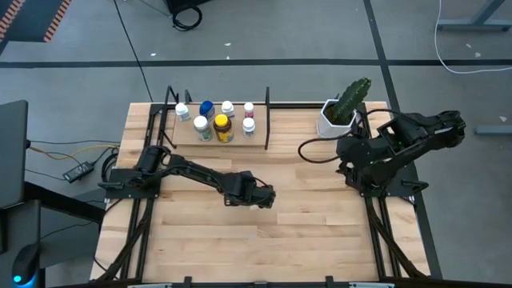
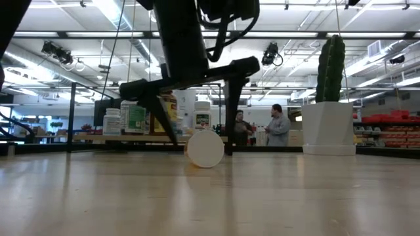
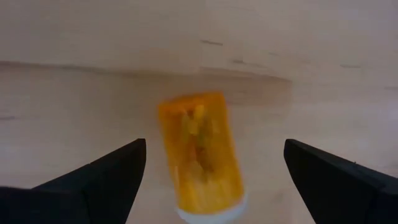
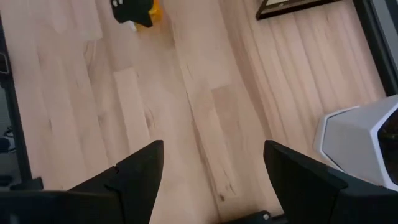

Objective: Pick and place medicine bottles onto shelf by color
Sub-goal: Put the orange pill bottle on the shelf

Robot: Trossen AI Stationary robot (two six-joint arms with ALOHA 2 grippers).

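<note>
orange bottle [image 3: 202, 155] lying on table [image 1: 320, 240], between spread fingers of left tool [image 1: 260, 198], ungripped.

Bright overhead striplights — soft shadows — left-wrist close-up blurred.

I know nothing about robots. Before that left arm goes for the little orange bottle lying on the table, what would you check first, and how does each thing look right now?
1. Left end effector open: ok.
2. Orange bottle lies between its fingers: ok.
3. Bottle gripped: not ok, the fingers stand apart from it.
4. Bottle upright: not ok, it lies on its side.
5. Free spot on the shelf: cannot tell.
6. Right end effector out of the way, near the cactus pot: ok.
</note>
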